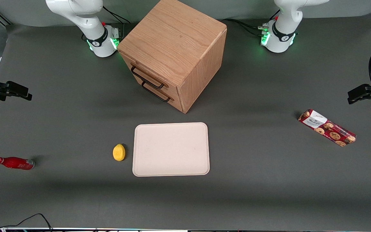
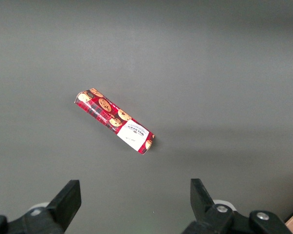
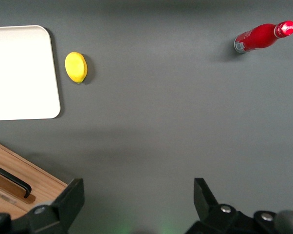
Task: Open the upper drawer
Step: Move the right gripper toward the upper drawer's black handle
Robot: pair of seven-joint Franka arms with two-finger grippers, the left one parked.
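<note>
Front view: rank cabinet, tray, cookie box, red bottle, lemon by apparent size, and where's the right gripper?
1. Cabinet
2. Tray
3. Cookie box
4. Red bottle
5. Lemon

The cabinet stands taller, so nearer the camera; its lead is partly perspective. The gripper is open, at the working arm's end of the table.

The right arm's white jointed body (image 1: 82, 19) rises from its base at the upper left of the front view, its links running out past the frame's top edge. Its black two-finger claw (image 1: 14, 91) hangs at the left edge of that view, above the dark grey surface (image 1: 76, 129), fingers (image 3: 71, 200) spread wide apart and gripping nothing.
</note>
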